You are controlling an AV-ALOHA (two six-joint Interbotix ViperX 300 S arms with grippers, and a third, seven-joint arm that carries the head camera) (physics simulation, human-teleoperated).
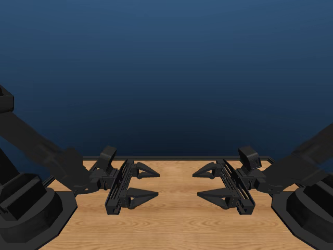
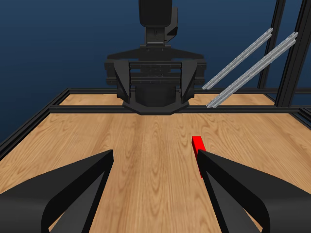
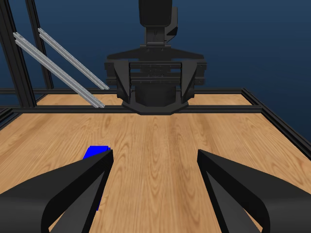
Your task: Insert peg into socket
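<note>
On wood table (image 1: pixel 171 224), both grippers spread wide, empty, peg (image 2: pixel 198 144), socket (image 3: pixel 95 153) apart.

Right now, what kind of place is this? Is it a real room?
Probably not a real room: it looks like a computer-made robot test bench. There is a wooden table with a black frame, a plain blue backdrop, and two black arms facing each other. A red peg and a blue socket lie on it.
</note>
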